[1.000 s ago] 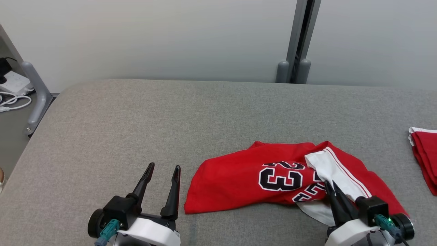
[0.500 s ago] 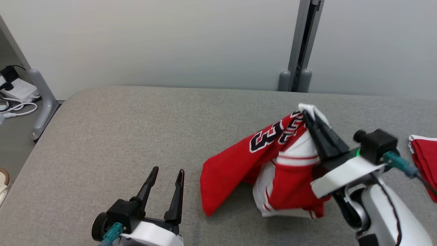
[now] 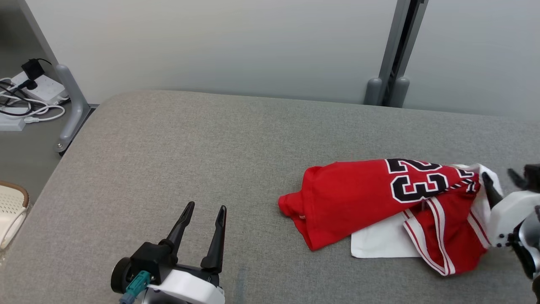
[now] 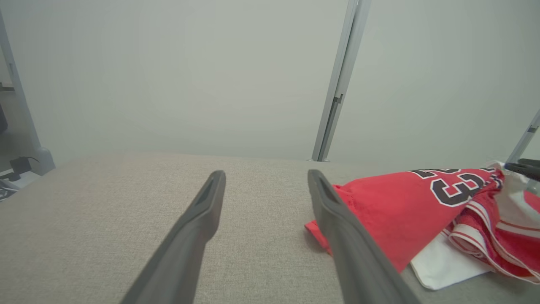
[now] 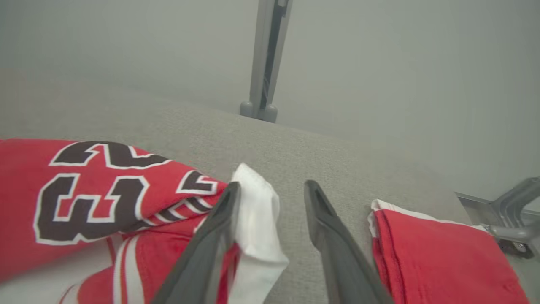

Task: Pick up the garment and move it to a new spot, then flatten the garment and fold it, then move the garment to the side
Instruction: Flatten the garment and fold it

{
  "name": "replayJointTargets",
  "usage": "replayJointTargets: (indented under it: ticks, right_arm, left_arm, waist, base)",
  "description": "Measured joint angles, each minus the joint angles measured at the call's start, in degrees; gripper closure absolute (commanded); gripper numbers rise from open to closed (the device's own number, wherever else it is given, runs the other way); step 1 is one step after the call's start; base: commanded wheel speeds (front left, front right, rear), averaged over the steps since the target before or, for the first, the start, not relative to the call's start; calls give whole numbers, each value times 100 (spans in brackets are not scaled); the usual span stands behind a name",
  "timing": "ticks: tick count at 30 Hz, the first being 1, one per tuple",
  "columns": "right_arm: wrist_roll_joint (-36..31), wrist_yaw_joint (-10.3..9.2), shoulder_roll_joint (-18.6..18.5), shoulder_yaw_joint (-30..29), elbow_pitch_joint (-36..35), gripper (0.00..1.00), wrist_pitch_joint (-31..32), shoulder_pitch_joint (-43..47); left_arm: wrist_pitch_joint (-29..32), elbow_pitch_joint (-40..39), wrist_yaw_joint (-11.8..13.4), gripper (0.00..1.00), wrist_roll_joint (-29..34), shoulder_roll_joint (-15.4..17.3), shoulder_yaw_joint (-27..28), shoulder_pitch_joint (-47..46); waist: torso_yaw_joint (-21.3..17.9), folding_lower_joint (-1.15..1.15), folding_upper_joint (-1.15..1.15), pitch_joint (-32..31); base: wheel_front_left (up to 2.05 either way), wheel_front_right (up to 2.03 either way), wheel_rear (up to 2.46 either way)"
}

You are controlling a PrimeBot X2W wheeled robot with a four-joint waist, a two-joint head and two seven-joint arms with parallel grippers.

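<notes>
The garment (image 3: 371, 198) is a red jersey with a black "23" and white-striped trim. It lies crumpled, with its right end raised, on the grey padded table (image 3: 211, 139), right of centre, with a white panel sticking out underneath. My right gripper (image 3: 501, 182) is at its right end with its jaws apart. In the right wrist view a white fold of the garment (image 5: 257, 211) rests against the left finger (image 5: 219, 228) of the right gripper (image 5: 270, 190); the other finger is clear of it. My left gripper (image 3: 206, 207) stands open and empty at the lower left. The left wrist view shows the left gripper (image 4: 265, 177) left of the garment (image 4: 392, 207).
A second red cloth (image 5: 426, 253), folded, lies on the table just right of my right gripper. A grey upright post (image 3: 392, 55) stands behind the table. On the floor at the left are a power strip with cables (image 3: 25, 97), a grey frame leg (image 3: 71, 105) and a white basket (image 3: 10, 211).
My right gripper lifted the garment, carried it to the right and is opening its jaws with the garment's right end still in the air. The head camera has shifted too. The left gripper has stayed open in place.
</notes>
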Motion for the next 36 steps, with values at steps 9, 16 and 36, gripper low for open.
replayJointTargets:
  ticks: [9,16,36]
  right_arm:
    - [-854,0,662,-565,848,0,-1049,-454]
    - [-630,0,946,-48,-30,0,-1348,-265]
    - [-634,0,1441,-279,-3211,0,-1377,2353]
  left_arm:
    - [1,-3,8,0,16,5,75,-13]
    - [1,-70,52,0,-38,-2,104,-31]
    - [0,-99,107,0,-141,-3,200,14]
  waist:
    - [-234,0,0,28]
    - [-625,0,0,-55]
    - [-1020,0,0,-284]
  base:
    - [0,0,0]
    - [0,0,0]
    - [0,0,0]
